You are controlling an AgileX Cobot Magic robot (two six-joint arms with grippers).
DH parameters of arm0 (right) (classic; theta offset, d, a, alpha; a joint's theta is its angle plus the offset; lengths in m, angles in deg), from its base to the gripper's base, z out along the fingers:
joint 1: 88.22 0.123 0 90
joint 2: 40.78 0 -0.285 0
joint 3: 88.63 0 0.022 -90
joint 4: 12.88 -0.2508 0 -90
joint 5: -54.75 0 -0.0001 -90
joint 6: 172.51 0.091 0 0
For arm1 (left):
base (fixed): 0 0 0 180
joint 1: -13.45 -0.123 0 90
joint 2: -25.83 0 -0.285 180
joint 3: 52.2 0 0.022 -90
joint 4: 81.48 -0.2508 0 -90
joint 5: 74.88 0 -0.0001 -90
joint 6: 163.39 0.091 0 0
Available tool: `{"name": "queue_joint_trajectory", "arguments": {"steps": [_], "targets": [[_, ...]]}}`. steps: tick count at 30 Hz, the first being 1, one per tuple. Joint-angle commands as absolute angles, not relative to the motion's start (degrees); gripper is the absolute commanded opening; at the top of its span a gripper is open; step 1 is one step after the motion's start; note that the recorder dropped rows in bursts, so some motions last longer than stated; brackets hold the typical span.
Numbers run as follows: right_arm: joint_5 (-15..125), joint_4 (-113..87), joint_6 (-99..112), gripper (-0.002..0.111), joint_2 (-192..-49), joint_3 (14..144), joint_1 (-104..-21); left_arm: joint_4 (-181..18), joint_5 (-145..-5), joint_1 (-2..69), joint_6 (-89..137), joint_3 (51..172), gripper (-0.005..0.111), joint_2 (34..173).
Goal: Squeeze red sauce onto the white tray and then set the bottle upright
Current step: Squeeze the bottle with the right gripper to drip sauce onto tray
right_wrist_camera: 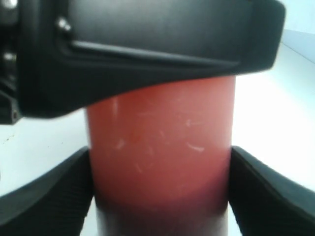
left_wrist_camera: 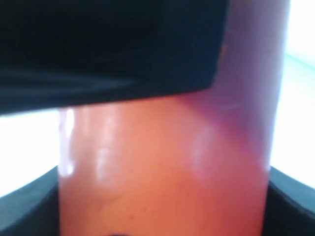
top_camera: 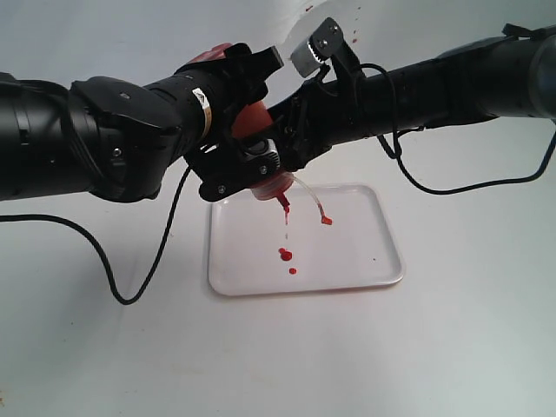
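The bottle (top_camera: 268, 185) hangs upside down over the white tray (top_camera: 356, 261), nozzle pointing down. A thin thread of red sauce (top_camera: 286, 228) falls from the nozzle, and small red drops (top_camera: 284, 254) lie on the tray below. The tethered cap (top_camera: 326, 221) dangles beside the nozzle. My left gripper (top_camera: 241, 122) and right gripper (top_camera: 291, 109) both hold the bottle's body from opposite sides. In the left wrist view the orange-red bottle (left_wrist_camera: 162, 167) fills the space between the fingers (left_wrist_camera: 290, 196). In the right wrist view the bottle (right_wrist_camera: 157, 147) sits tight between both pads (right_wrist_camera: 49, 196).
The tray lies on a plain white table (top_camera: 452, 347). A black cable (top_camera: 143, 278) loops down from the left arm onto the table, and another (top_camera: 469, 184) hangs from the right arm. Tiny reddish specks (top_camera: 309, 8) mark the white wall behind.
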State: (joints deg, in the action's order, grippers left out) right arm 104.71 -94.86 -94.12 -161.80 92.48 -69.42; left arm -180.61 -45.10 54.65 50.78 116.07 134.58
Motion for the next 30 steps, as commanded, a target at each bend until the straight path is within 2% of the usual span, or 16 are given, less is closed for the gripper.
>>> {"name": "queue_joint_trajectory", "arguments": {"steps": [1,2,4,14,16,17,18,19,20,21,22,23,24,30], "targets": [[103.99,-95.35,-94.43,0.064,-161.58,92.88,-69.27,-181.42,-44.04,54.67,50.19,116.88,0.000,133.85],[103.99,-95.35,-94.43,0.087,-161.58,92.88,-69.27,-181.42,-43.81,54.67,50.18,116.88,0.000,133.85],[103.84,-95.35,-94.43,0.106,-161.58,92.88,-69.27,-181.42,-43.70,54.67,50.18,116.88,0.000,133.85],[103.84,-95.87,-94.43,0.105,-161.58,92.88,-69.27,-181.42,-43.69,54.67,50.08,116.88,0.000,133.85],[103.84,-95.87,-94.43,0.096,-161.58,92.88,-69.27,-181.42,-43.69,54.67,50.08,116.88,0.000,133.85],[103.84,-95.87,-94.43,0.081,-161.58,92.88,-69.27,-181.42,-43.69,54.67,50.08,116.88,0.000,133.85],[103.84,-95.87,-94.43,0.071,-161.58,92.88,-69.27,-181.42,-43.69,54.67,50.08,116.88,0.000,133.85],[103.84,-95.87,-94.43,0.053,-161.58,92.88,-69.27,-181.42,-43.69,54.67,50.08,116.88,0.000,133.85],[103.84,-95.76,-94.43,0.043,-161.58,92.88,-69.27,-181.42,-43.69,54.67,50.08,116.88,0.000,133.85],[103.65,-95.76,-94.43,0.027,-161.58,92.88,-69.27,-181.42,-43.69,54.67,50.08,116.88,0.000,133.85],[103.65,-95.76,-94.43,0.018,-161.58,92.88,-69.27,-181.42,-43.69,54.67,50.08,116.88,0.000,133.85],[103.65,-95.76,-94.43,0.004,-161.58,92.88,-69.27,-181.42,-43.69,54.67,50.08,116.88,0.000,133.85],[103.65,-95.76,-94.43,0.000,-161.58,92.88,-69.27,-181.42,-43.69,54.67,50.08,116.88,0.000,133.85],[103.65,-95.51,-94.43,0.000,-161.58,92.88,-69.27,-181.42,-43.69,54.67,50.08,116.88,0.000,133.85]]}}
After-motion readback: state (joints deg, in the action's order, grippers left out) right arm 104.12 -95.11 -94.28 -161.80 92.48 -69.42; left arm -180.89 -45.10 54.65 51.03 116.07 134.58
